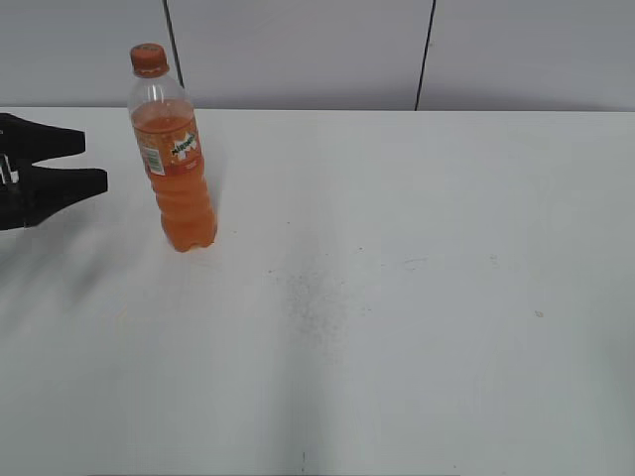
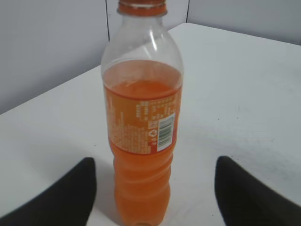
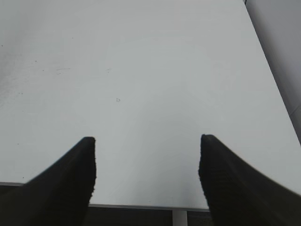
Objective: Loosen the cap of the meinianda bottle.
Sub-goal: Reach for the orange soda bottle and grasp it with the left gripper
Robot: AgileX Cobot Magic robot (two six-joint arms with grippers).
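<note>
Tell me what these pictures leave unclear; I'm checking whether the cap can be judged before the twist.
- Cap: left wrist view cuts off its top at the upper edge; in the exterior view it is too small to show its seating.
- Bottle label: print too small and blurred to read.
- Right gripper: absent from the exterior view, out of frame.

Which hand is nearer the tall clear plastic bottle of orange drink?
Left. The left hand sits open just beside the bottle; the right hand is over bare table, bottle out of its view.
</note>
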